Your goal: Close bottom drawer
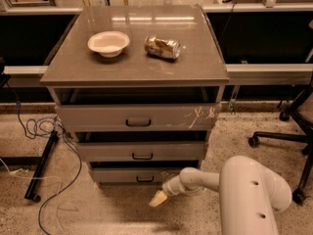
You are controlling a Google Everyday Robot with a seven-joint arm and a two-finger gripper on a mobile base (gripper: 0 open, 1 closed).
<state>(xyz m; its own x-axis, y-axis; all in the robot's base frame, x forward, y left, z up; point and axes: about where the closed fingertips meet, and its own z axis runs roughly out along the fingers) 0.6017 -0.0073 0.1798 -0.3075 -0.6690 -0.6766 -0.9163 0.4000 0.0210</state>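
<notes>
The gripper (pixel 159 199) hung low just in front of the bottom drawer (pixel 117 176), which stood slightly ajar, lowest of three beneath the counter (pixel 137 65); the gripper was wide open.

claw (pixel 159 198) below bottom drawer (pixel 142 176), arm (pixel 254 195) cut off at lower edge

Speckled stone floor (pixel 102 217) down there, cables (pixel 38 127) tangled at the left beside a black stand leg (pixel 43 165), office chair (pixel 281 137) at the right, white rail (pixel 269 73) ran behind.
</notes>
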